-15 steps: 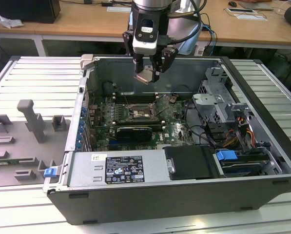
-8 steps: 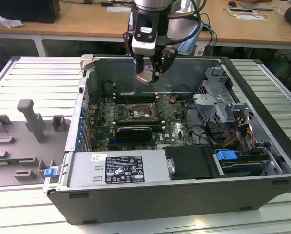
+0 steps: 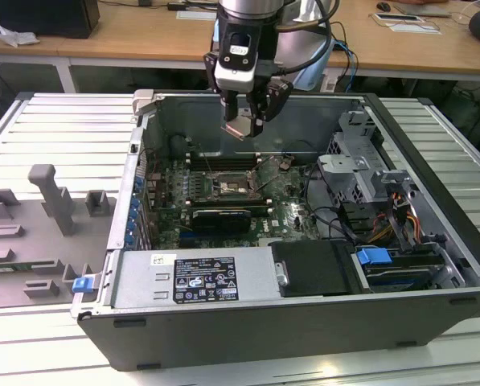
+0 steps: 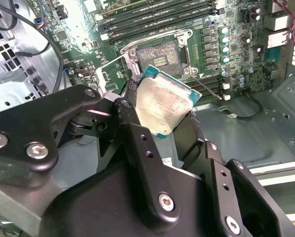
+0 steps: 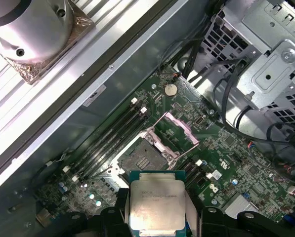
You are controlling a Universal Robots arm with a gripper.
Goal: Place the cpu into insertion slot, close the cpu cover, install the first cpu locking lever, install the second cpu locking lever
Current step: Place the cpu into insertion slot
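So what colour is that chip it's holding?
The cpu is silvery-grey, green-edged; first wrist view shows it best.

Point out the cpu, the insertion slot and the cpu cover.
the cpu (image 5: 157, 205): first wrist view, middle of its metal face.
the insertion slot (image 5: 141, 158): first wrist view, dark socket centre.
the cpu cover (image 5: 182, 127): first wrist view, one bar of its frame.

Standing by the open case, I see the cpu (image 4: 164, 98) pinched in the gripper (image 4: 162, 111). In the second wrist view, the two chip edges pressed against the fingers (image 4: 137, 131) are covered by them. In the first wrist view, the chip's edge nearest the wrist runs off the frame, as do the fingers on either side. Just past the fingertips, the near rim of the insertion slot (image 4: 159, 59) hides behind the chip's far corner. In the exterior view, the arm (image 3: 252, 8) above the fingers is cut off, and the slot beneath them is too small to show its contacts.
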